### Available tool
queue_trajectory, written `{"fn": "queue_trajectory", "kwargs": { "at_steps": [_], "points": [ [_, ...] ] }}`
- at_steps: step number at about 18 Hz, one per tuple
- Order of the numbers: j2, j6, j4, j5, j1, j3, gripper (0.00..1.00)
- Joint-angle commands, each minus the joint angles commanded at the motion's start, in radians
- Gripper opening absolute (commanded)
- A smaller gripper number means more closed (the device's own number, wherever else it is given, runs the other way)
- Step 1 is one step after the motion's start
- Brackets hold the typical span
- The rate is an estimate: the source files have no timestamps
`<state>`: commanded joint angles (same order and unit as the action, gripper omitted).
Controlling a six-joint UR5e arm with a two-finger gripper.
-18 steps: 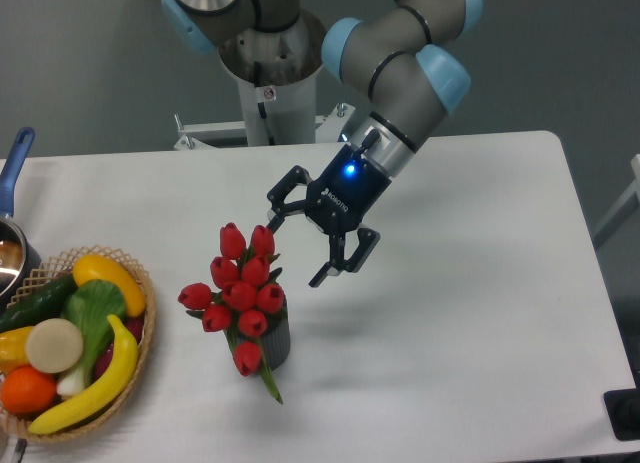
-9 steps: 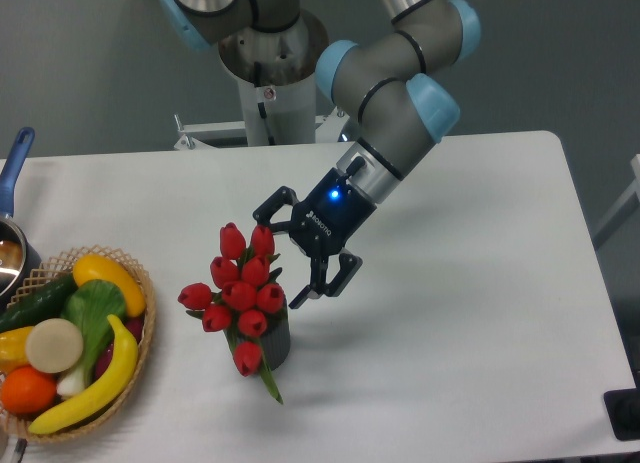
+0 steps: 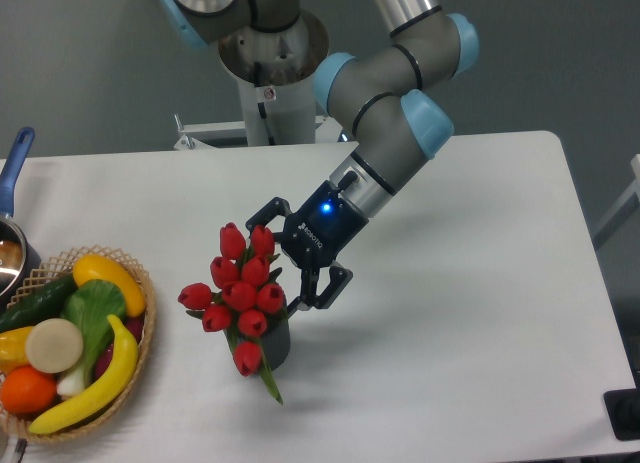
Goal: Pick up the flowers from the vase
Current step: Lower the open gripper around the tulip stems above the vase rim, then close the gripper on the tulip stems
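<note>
I've got the gripper (image 3: 283, 259) spread wide, jaws apart and holding nothing, tipped down and to the left at the end of the arm. One finger sits up near the topmost buds, the other hangs lower, just beside the vase's rim. The flowers (image 3: 240, 288) lie right off the fingertips, on the side the open jaws face — close enough that the upper finger looks to be brushing the bunch, though from this one view I can't say whether it's touching or just in front.

The bunch stands in the vase (image 3: 275, 344), on the table (image 3: 480, 313) below and slightly past the tool. Its stems run roughly upright, with the heads fanning wider than the vase mouth and one bud drooping down the front. So I judge the closing line has to cross those stems, not run along them.

What I can't read — the stems themselves, buried under the buds, and the depth between fingers and bunch. The basket (image 3: 140, 358) sits off to the left of the flowers, cut off at the frame edge.
</note>
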<state>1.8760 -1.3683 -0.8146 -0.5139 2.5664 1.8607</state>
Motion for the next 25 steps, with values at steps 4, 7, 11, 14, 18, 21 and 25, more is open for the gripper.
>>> {"fn": "queue_trajectory", "kwargs": {
  "at_steps": [4,7,11,14,18,21,25],
  "points": [
    [0.015,0.0,0.006,0.0,-0.011,-0.009,1.0],
    [0.017,0.0,0.006,0.0,-0.012,-0.009,1.0],
    [0.018,0.003,0.009,0.002,-0.012,-0.017,0.75],
    [0.018,0.005,0.009,0.003,-0.012,-0.017,0.6],
    [0.018,0.008,0.009,0.012,-0.011,-0.017,0.51],
    [0.017,0.012,0.009,0.015,-0.009,-0.018,0.47],
    [0.011,0.024,0.009,0.021,-0.002,-0.023,0.46]
  ]
}}
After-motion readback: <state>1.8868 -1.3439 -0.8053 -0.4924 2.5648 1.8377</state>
